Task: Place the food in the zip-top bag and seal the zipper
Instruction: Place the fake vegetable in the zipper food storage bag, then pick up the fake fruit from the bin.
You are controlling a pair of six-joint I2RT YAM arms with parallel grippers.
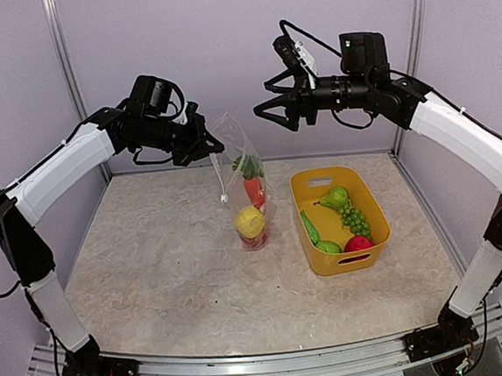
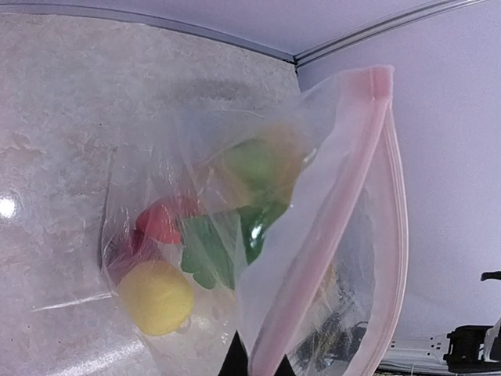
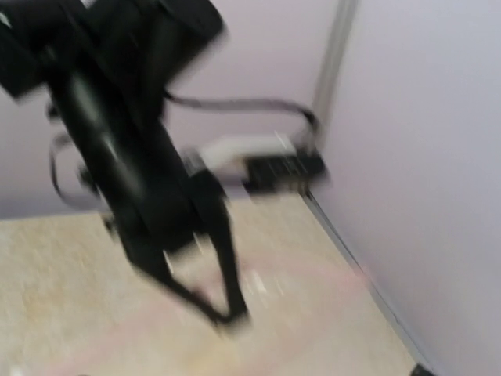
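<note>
**Left gripper holds the bag upright by its mouth; right gripper hangs open**

The left gripper [image 1: 215,148] is clamped on the top edge of the zip-top bag [image 1: 237,150]. The bag hangs from it with its long axis nearly vertical, mouth up, and its bottom rests on the table [image 1: 171,274]. The left wrist view shows the zipper [image 2: 317,235] as a pinkish strip, its two sides parted.

Inside the bag, a red pepper [image 1: 254,190] sits above a yellow round one [image 1: 249,220].

The right gripper [image 1: 261,101] is in the air to the right of the bag's top, fingers spread wide, holding nothing. Its wrist view is blurred.

Beside the bag, a yellow basket [image 1: 345,261] holds grapes [image 1: 355,218], a cucumber [image 1: 310,227] and a red round one [image 1: 357,244].

The table is speckled beige, and the walls are lilac.
</note>
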